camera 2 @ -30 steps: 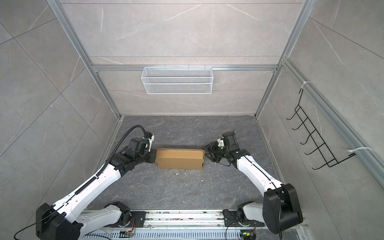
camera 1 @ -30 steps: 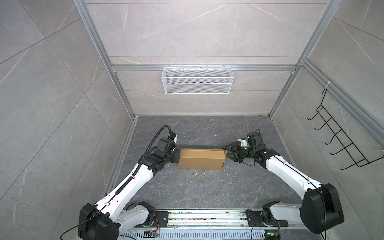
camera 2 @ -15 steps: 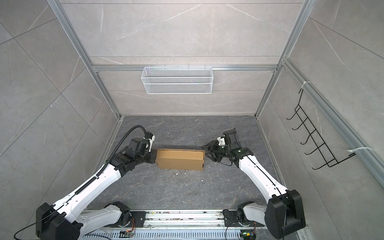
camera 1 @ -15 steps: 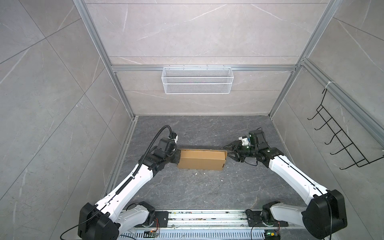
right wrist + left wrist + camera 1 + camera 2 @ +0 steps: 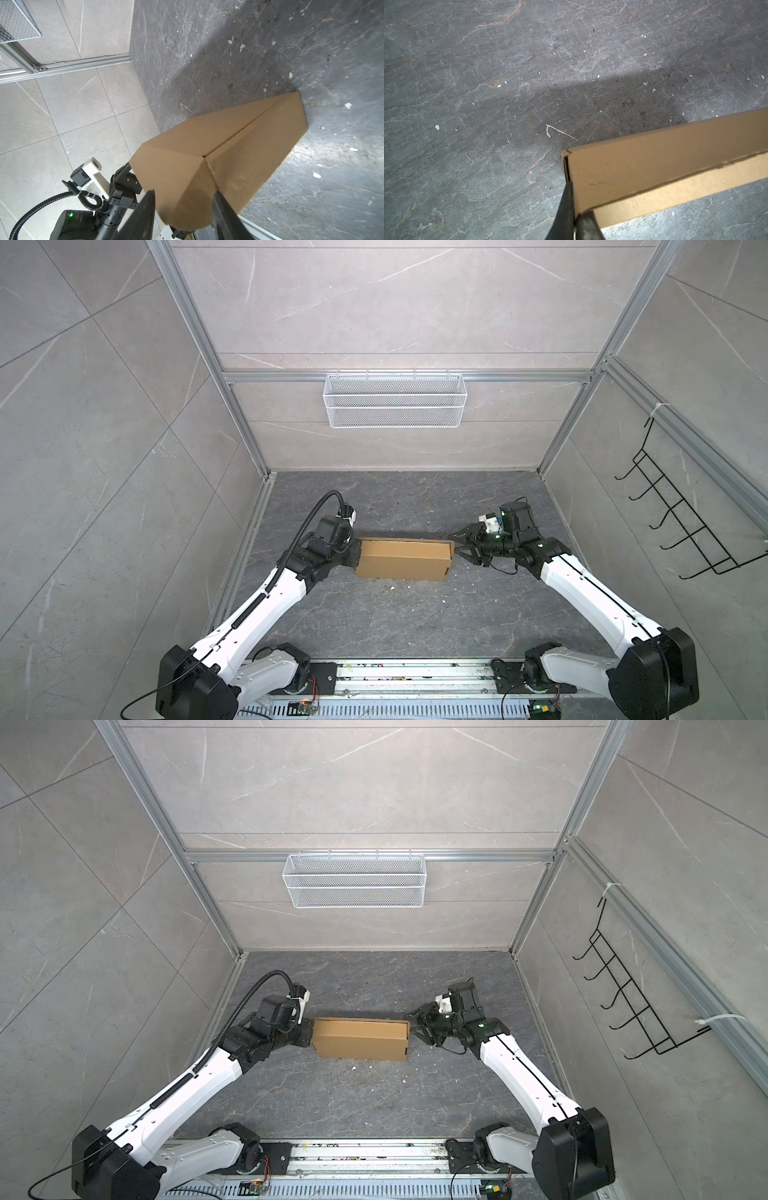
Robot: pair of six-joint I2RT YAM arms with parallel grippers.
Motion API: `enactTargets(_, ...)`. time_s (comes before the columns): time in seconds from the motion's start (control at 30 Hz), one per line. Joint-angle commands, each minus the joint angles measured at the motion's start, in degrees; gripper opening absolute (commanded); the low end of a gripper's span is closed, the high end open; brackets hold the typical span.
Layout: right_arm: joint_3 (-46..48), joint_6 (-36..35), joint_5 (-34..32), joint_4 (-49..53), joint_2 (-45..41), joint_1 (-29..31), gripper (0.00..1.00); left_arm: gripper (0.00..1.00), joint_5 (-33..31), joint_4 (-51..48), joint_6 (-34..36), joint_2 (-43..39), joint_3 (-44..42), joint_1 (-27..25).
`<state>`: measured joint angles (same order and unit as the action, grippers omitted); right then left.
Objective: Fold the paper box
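We list: dark veined stone worktop (image 5: 415, 614), white-flecked; pale tiled walls (image 5: 374, 302); wire basket (image 5: 394, 406) on rear rail; paper box (image 5: 403, 560) mid-worktop; left fingers (image 5: 564, 207) pinch its end; right fingers (image 5: 145, 214) spread astride the other.

(a) paper box (image 5: 403, 560): plain brown cardboard, matt and unprinted, faces smooth with faint dents near one end. (b) tabletop (image 5: 415, 614): dark grey stone-look slab, veined, with a dull sheen and scattered pale flecks. (c) wall panels (image 5: 395, 302): light grey marble-pattern tile, smooth, satin. (d) frame rails (image 5: 407, 376): bare silver metal extrusion, brushed look. (e) basket (image 5: 395, 406): white-coated wire mesh. (f) hook rack (image 5: 683, 504): black-coated wire. (g) arm links (image 5: 266, 605): smooth, glossy white plastic shells with matt black joints. (h) cable conduit (image 5: 307, 518): black ribbed plastic.
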<state>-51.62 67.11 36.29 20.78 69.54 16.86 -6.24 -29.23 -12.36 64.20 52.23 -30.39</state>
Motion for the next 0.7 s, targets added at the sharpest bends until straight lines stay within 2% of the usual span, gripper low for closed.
enactTargets(0.0, 1.7, 0.7, 0.4, -0.3, -1.1, 0.5, 0.46, 0.02, 2.2, -7.6, 0.7, 2.0, -2.0, -1.3)
enactTargets(0.67, 5.8, 2.8, -1.8, -3.8, -1.3, 2.4, 0.36, 0.02, 0.5, -7.3, 0.9, 1.0, -3.8, -4.0)
